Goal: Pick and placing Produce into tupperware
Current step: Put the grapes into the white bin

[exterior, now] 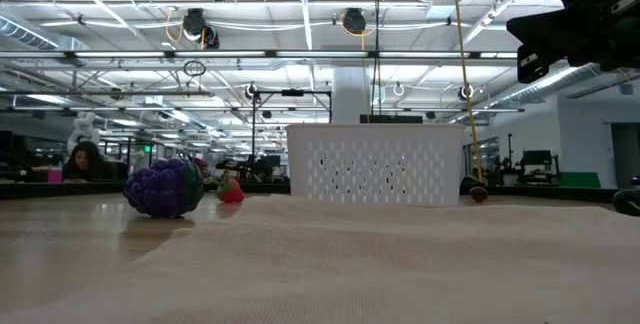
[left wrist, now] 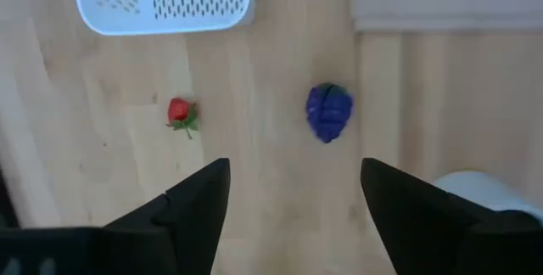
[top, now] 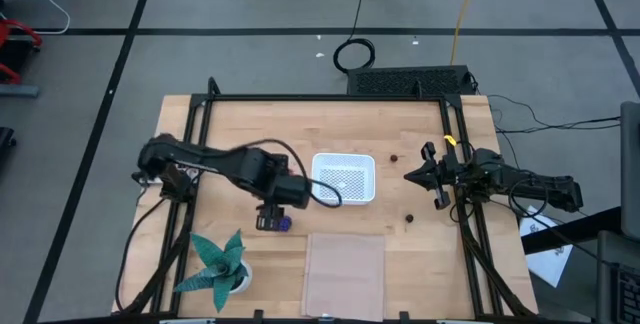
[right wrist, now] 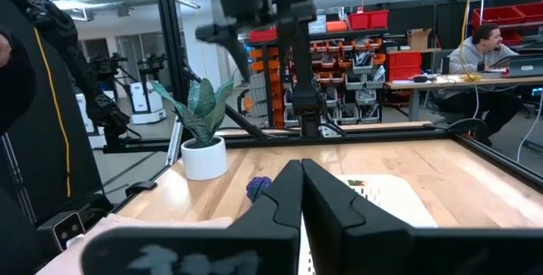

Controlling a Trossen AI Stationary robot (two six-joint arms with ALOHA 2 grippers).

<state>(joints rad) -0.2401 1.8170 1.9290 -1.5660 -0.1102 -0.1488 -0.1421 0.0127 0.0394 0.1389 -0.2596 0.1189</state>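
From the high view, the white tupperware [top: 344, 178] sits around the middle of the table [top: 400, 254], a bit toward the far edge. The left gripper [top: 271, 220] hangs over the wood just off the container's near-left corner, and the purple lump [top: 284, 224] is right beside it. Two tiny dark balls lie on the right half: one [top: 395, 159] toward the far edge, the other [top: 408, 218] nearer the front. The right gripper [top: 424, 177] waits by the right edge. A teal plant [top: 215, 262] stands at the near-left corner, with a pinkish-beige cloth [top: 345, 273] along the near edge.

Low view: the purple lump [exterior: 164, 187] rests on the table left of the tupperware [exterior: 374, 165], the little red piece [exterior: 231, 191] lies between them, and a dark ball [exterior: 479, 194] sits just off the container's right side.

Left wrist view: the fingers [left wrist: 197, 209] are spread wide, nothing between them, up above the wood. The purple lump [left wrist: 328, 112] and the red piece [left wrist: 179, 112] both lie loose on the table, apart from each other, with the tupperware [left wrist: 161, 1] beyond them.

Right wrist view: its fingers [right wrist: 276, 203] are pressed together, gripping nothing. The plant [right wrist: 202, 122] and purple lump [right wrist: 258, 188] show farther off.
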